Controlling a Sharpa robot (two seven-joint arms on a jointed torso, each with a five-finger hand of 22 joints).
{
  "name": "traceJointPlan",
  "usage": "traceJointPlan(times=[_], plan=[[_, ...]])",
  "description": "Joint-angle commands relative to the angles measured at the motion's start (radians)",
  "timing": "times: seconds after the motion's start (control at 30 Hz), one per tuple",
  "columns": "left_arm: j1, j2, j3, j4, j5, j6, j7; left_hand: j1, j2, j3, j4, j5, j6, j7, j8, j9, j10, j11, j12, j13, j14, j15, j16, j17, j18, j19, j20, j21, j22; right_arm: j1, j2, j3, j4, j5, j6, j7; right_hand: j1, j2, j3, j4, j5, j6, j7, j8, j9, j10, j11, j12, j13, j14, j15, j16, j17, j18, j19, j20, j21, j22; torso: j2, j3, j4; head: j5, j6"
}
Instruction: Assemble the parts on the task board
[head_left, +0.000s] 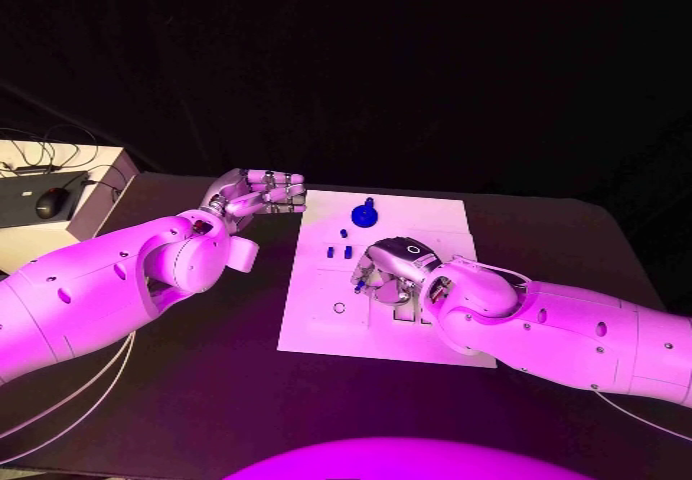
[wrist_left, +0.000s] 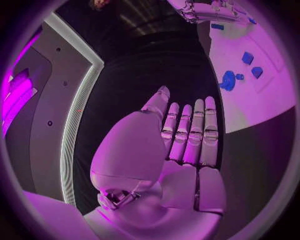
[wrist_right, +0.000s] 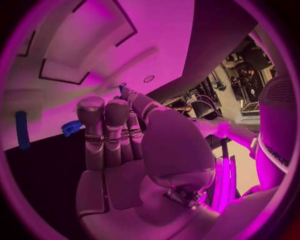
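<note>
Seeing the white task board (head_left: 433, 215) lying in the middle of the black table (head_left: 216, 400). Finding the left hand (head_left: 260, 192) just off the board at 10 o'clock, holding nothing, keeping its fingers (wrist_left: 190, 135) straight and side by side with the thumb apart. Finding the right hand (head_left: 392, 268) over the middle of the board, reaching in from 4 o'clock, curling its fingers (wrist_right: 103, 125) and pinching a tiny blue part (head_left: 358, 285) at the tips. Spotting a round blue part (head_left: 365, 213) resting on the board at 12 o'clock. Spotting three small blue parts (head_left: 336, 252) lying at 11 o'clock from the right hand.
</note>
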Motion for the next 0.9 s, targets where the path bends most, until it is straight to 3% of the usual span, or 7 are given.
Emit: traceJointPlan(times=[0.03, 0.9], plan=[[0.0, 0.001, 0.001, 0.001, -0.004, 0.012, 0.005, -0.002, -0.007, 0.005, 0.003, 0.002, -0.003, 0.002, 0.001, 0.0, -0.007, 0.002, 0.0, 0.001, -0.005, 0.0, 0.006, 0.001, -0.012, -0.006, 0.002, 0.005, -0.001, -0.003, 0.001, -0.001, 0.0, -0.012, 0.011, 0.009, 0.002, 0.013, -0.001, -0.004, 0.003, 0.005, 0.003, 0.002, 0.0, 0.073, -0.042, 0.002, 0.004, 0.0, -0.008, 0.003, -0.001, 0.015, 0.008, -0.001, -0.006, 0.075, 0.0, -0.0004, 0.0, 0.001, -0.001], [0.0, -0.002, 0.001, -0.003, -0.004, 0.012, 0.002, -0.002, -0.007, 0.005, 0.003, 0.002, -0.003, 0.002, 0.001, 0.0, -0.007, 0.002, 0.0, 0.001, -0.005, 0.0, 0.006, 0.001, -0.012, -0.006, 0.002, 0.005, -0.001, -0.004, 0.012, -0.006, -0.017, -0.046, 0.015, -0.016, -0.004, 0.013, -0.004, -0.004, 0.006, -0.01, 0.009, 0.0, -0.004, 0.053, -0.036, 0.002, 0.003, -0.004, -0.005, -0.003, -0.007, 0.018, 0.001, 0.002, -0.037, 0.069, 0.001, 0.0006, -0.0013, 0.002, -0.005]])
